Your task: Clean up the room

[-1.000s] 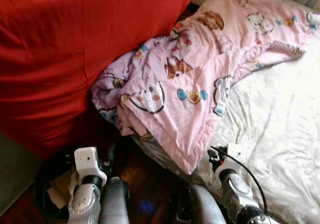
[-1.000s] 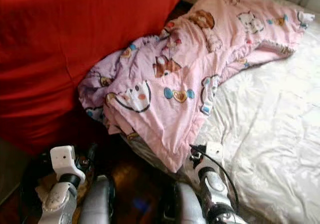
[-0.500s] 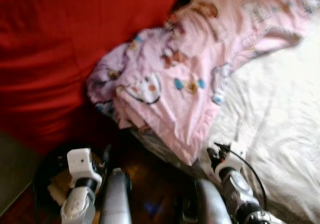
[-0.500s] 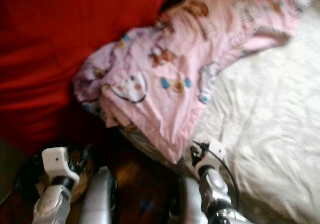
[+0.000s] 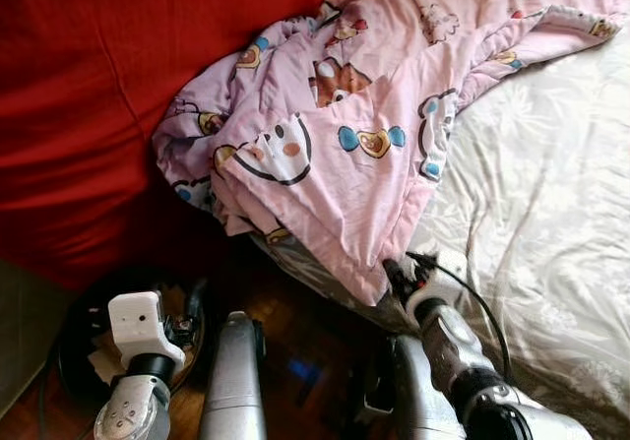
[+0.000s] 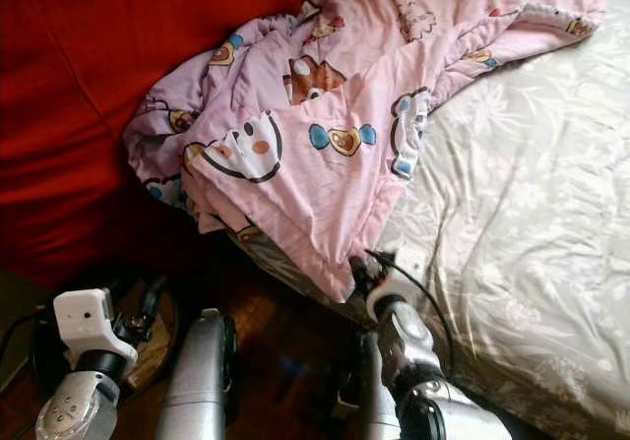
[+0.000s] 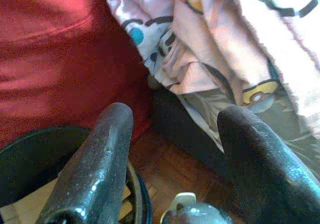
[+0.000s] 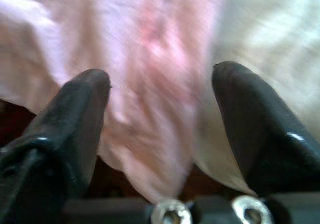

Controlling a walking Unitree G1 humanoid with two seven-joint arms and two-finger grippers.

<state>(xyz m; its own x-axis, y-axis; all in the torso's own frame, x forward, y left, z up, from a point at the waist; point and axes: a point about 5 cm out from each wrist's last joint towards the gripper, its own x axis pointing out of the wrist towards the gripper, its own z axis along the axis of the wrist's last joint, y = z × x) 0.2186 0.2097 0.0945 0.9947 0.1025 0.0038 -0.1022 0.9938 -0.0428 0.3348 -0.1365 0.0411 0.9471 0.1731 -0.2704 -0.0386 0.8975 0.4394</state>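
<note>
A bed with a pale, faintly patterned sheet [image 5: 551,204] fills the right of my head view, with a large red cushion [image 5: 98,95] across the upper left and dark wood floor [image 5: 305,351] along the bottom. The pink blanket [image 5: 354,135] lies crumpled from the top centre down to the middle of the frame, draped over the bed's edge and bunched against the cushion. It is printed with cartoon animals, hearts and blue bows; I can read no writing or label on it. Its upper end is cut off by the top of the frame.

My right gripper [image 8: 160,108] is at the blanket's lowest hanging corner, lower centre in the head view. In its wrist view the two black fingers [image 8: 75,114] are spread wide with the blurred pink cloth between them, not pinched. My left gripper [image 7: 175,134] sits low at the lower left, fingers likewise spread apart, over a dark round bin [image 5: 79,332] on the floor. The bin holds something pale that I cannot identify, and my arm covers part of it.
</note>
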